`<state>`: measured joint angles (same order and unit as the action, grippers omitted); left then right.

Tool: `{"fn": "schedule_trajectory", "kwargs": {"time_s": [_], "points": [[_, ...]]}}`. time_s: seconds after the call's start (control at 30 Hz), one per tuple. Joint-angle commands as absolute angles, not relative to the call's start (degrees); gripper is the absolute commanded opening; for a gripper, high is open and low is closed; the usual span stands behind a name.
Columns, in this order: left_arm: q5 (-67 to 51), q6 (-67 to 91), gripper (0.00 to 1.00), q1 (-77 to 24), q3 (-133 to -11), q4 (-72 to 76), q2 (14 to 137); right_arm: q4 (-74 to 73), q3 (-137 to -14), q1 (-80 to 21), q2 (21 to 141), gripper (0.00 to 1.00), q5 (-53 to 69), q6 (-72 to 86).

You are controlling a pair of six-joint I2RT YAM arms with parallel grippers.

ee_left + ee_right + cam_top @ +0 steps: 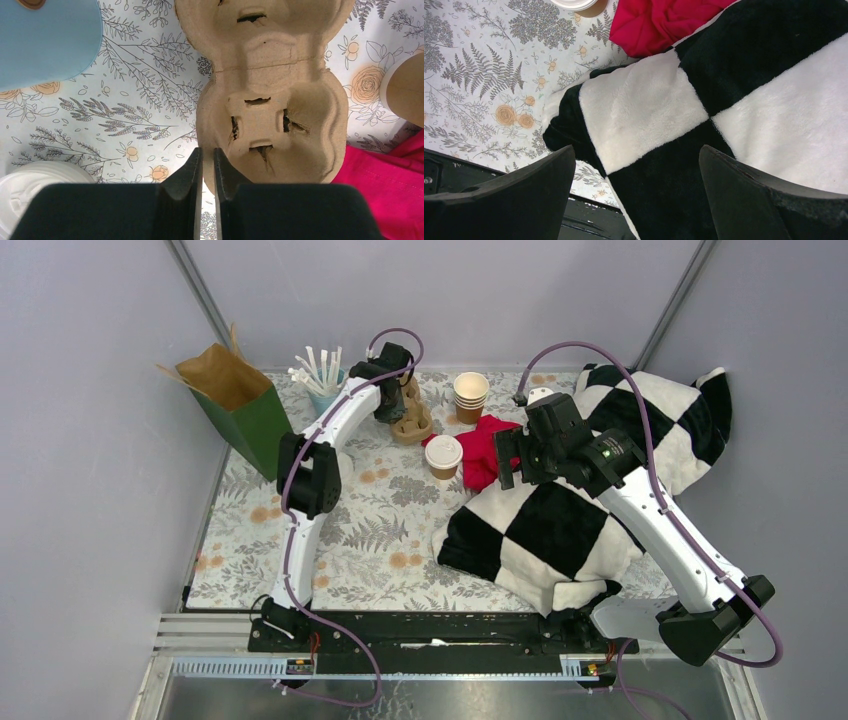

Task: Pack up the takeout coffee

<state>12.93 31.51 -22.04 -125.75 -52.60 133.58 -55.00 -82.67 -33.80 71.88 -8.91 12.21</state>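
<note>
The light is soft and even and comes from overhead. The grey walls carry no glare, and the arms cast only faint, short shadows on the counter (380, 530). The top view is sharp throughout. In the left wrist view the pulp carrier (270, 100) is crisp, its wells shaded, while the left pincer (207, 152) is a dark, featureless mass. In the right wrist view the right pincer (636, 150) shows black and soft-edged, and the checked blanket (644, 110) is in focus.

takeout coffee (443, 456) left of cloth (487, 448), carrier (415, 425) behind, bag (238, 405) far left
</note>
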Motion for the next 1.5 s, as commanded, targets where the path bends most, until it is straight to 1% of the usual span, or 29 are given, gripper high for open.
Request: {"fn": "schedule_trajectory", "kwargs": {"time_s": [0.0, 0.03, 0.7, 0.8, 0.83, 0.87, 0.97, 1.03, 1.1, 1.13, 1.2, 1.3, 1.47], "points": [[13.53, 31.20, 0.03, -21.83, -127.62, -50.89, 131.05, -55.29, -83.91, -33.40, 71.19, 1.00, -8.45, 11.34], [13.60, 31.18, 0.00, -21.87, -127.62, -50.89, 130.86, -55.24, -83.93, -33.40, 71.19, 1.00, -8.52, 11.33], [12.54, 32.58, 0.00, -21.79, -129.25, -51.21, 125.62, -55.03, -83.36, -33.40, 70.72, 1.00, -8.00, 12.11], [9.95, 31.64, 0.00, -21.79, -129.32, -51.39, 126.14, -55.02, -83.41, -33.40, 70.75, 1.00, -7.95, 12.25], [9.13, 31.75, 0.04, -21.80, -129.85, -52.08, 126.73, -55.03, -83.36, -33.42, 70.75, 1.00, -7.96, 12.22], [7.50, 31.68, 0.13, -21.80, -130.13, -52.71, 127.12, -54.99, -83.36, -33.45, 70.75, 1.00, -7.94, 12.22], [-1.23, 28.28, 0.33, -22.08, -127.37, -49.67, 126.56, -54.93, -83.25, -33.42, 70.75, 1.00, -8.01, 12.35], [-5.67, 25.80, 0.42, -22.23, -124.60, -46.07, 125.66, -54.87, -83.15, -33.44, 70.75, 1.00, -7.91, 12.47], [-7.47, 23.43, 0.45, -22.23, -124.30, -45.57, 125.95, -54.93, -83.10, -33.42, 70.75, 1.00, -8.00, 12.35], [-7.33, 22.40, 0.49, -22.19, -124.30, -45.61, 126.08, -55.01, -83.22, -33.42, 70.75, 1.00, -8.06, 12.31], [-5.92, 21.35, 0.50, -21.88, -124.60, -46.08, 126.49, -54.95, -83.19, -33.43, 70.67, 1.00, -8.21, 12.26], [-5.32, 23.14, 0.42, -21.11, -126.54, -47.05, 127.94, -54.93, -83.14, -33.45, 70.73, 1.00, -8.24, 12.30], [-3.83, 23.85, 0.42, -21.18, -128.67, -45.24, 130.36, -54.96, -83.30, -33.45, 71.18, 1.00, -7.82, 12.30]]}}
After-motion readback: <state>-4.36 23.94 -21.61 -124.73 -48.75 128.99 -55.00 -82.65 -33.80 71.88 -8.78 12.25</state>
